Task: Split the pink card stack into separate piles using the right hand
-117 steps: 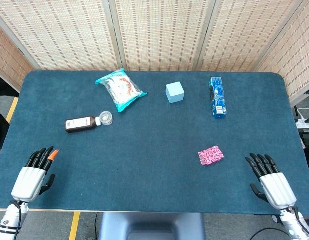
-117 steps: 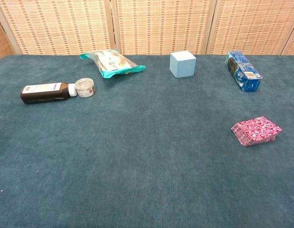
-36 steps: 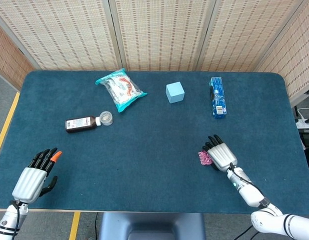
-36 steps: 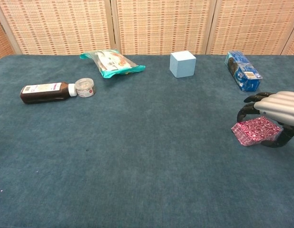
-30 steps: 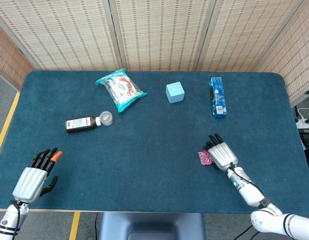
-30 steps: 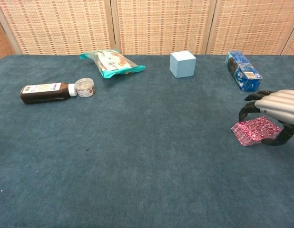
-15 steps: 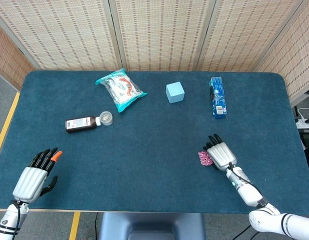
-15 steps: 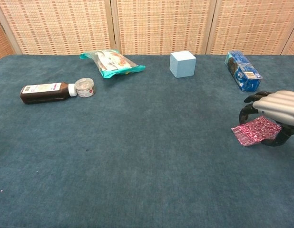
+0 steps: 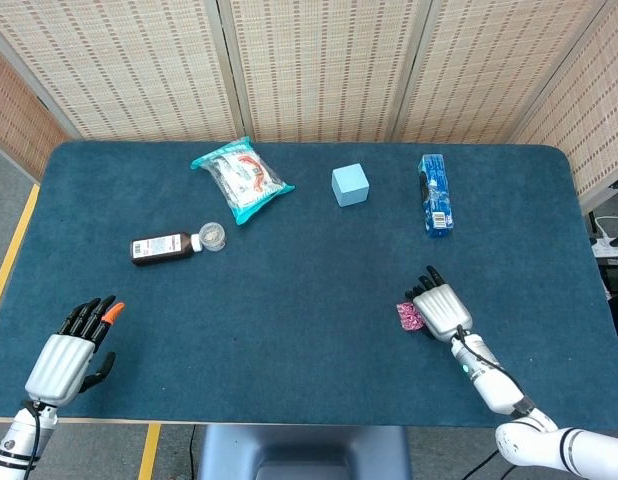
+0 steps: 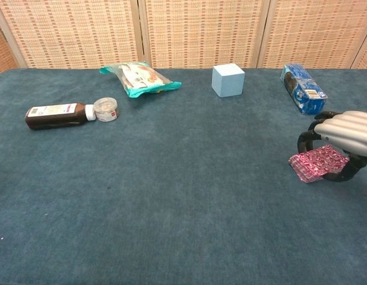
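The pink card stack (image 10: 316, 164) lies on the blue cloth near the table's right side. My right hand (image 10: 345, 138) arches over its right half, fingers curled down behind the far edge and thumb against the near right edge, gripping it. From the head view only the stack's left end (image 9: 409, 317) shows beside the right hand (image 9: 440, 311). At the front left corner my left hand (image 9: 65, 356) hovers with fingers spread, holding nothing.
One of the left hand's fingertips is orange. Across the back are a brown bottle (image 9: 163, 247) with a white cap, a clear jar, a teal snack bag (image 9: 240, 177), a light blue cube (image 9: 350, 185) and a blue packet (image 9: 435, 193).
The right hand came from the front right edge onto the stack and closed around it. In the last half second the stack's raised left edge has sunk back down. The left hand is still.
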Controlling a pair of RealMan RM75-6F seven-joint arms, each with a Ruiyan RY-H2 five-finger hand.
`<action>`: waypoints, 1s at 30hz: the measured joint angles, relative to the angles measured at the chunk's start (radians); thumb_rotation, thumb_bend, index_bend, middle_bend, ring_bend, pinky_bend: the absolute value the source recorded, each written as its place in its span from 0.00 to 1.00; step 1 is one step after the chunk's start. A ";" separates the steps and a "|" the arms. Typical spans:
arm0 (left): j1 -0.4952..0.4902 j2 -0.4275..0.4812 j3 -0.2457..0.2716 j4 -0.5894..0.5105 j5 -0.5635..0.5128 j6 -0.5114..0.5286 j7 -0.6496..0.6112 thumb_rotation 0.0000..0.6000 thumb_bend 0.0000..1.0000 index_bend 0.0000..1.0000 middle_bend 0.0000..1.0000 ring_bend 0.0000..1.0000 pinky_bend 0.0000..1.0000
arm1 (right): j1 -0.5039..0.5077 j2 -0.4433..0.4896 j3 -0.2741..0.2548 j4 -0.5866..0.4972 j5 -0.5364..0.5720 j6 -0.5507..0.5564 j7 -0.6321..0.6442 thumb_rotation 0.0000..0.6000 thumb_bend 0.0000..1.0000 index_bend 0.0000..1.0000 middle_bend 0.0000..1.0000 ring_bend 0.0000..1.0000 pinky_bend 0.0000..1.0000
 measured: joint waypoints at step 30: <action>0.005 0.010 0.007 -0.008 0.017 0.014 -0.009 1.00 0.47 0.00 0.00 0.00 0.12 | -0.023 0.037 -0.024 -0.177 -0.089 0.100 -0.044 1.00 0.21 0.64 0.45 0.24 0.00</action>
